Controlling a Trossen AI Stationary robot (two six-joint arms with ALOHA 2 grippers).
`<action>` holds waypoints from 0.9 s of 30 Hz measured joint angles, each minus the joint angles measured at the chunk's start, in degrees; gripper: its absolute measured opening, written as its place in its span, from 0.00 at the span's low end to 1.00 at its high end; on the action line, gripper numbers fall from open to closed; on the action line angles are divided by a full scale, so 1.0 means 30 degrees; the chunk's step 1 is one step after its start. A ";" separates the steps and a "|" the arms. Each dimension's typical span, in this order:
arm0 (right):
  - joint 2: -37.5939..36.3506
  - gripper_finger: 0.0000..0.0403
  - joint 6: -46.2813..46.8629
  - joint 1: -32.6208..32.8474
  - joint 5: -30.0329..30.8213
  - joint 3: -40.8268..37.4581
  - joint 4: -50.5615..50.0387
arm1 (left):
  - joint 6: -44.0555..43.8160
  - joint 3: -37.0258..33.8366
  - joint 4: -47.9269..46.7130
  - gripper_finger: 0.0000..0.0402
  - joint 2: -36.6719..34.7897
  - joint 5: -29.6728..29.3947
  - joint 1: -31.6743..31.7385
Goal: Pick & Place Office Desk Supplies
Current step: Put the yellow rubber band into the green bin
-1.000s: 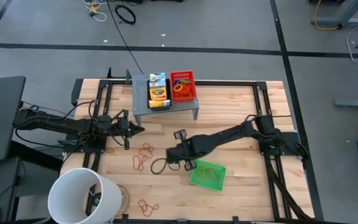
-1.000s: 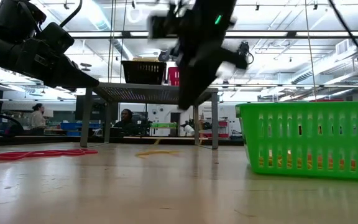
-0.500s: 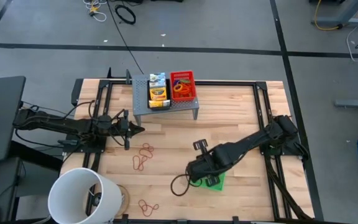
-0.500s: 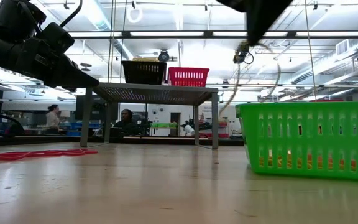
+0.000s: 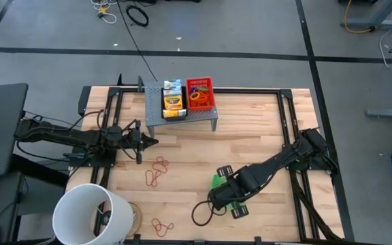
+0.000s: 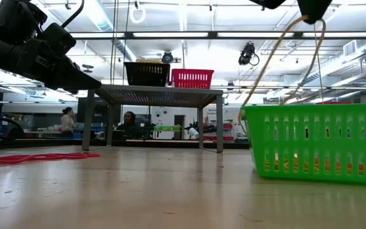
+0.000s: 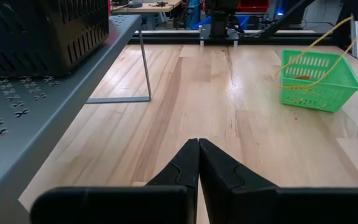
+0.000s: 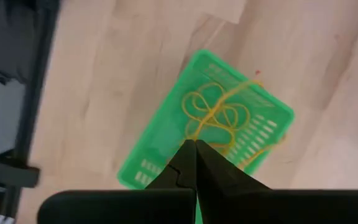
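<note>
Here the right hand [image 8: 194, 144] hangs above the green tray [image 8: 160, 149], clenched on a rubber band [image 6: 278, 54] that dangles into the tray, where more bands [image 8: 213, 118] lie; the left hand [image 7: 199, 144], clenched and empty, waits near the riser [image 5: 182, 112] over the desk [image 5: 264, 129]

The high view hangs above the wooden table [image 5: 196, 156], looking straight down and taking in both arms and the floor around. The low view sits at table-top height, very near the surface, facing level across it into the room beyond. The left wrist view looks forward from the left arm, low over the boards, toward the right side. The right wrist view looks steeply down from above the table. All four views share the green mesh tray [image 6: 315, 141]; the high, low and left wrist views also share the grey riser [image 5: 181, 114].
</note>
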 joint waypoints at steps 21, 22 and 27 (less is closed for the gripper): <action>0.0000 0.36 -0.0216 -0.0138 0.1106 0.0000 0.0676 | 0.0050 0.0000 -0.0008 0.03 0.0007 0.0007 -0.0007; 0.0000 0.39 -0.0209 -0.0138 0.1106 0.0000 0.0739 | 0.0050 0.0000 -0.0008 0.03 0.0000 0.0007 0.0000; 0.0000 0.46 0.0503 -0.0504 0.1136 0.0000 0.0283 | 0.0050 0.0000 -0.0008 0.03 0.0000 0.0006 -0.0006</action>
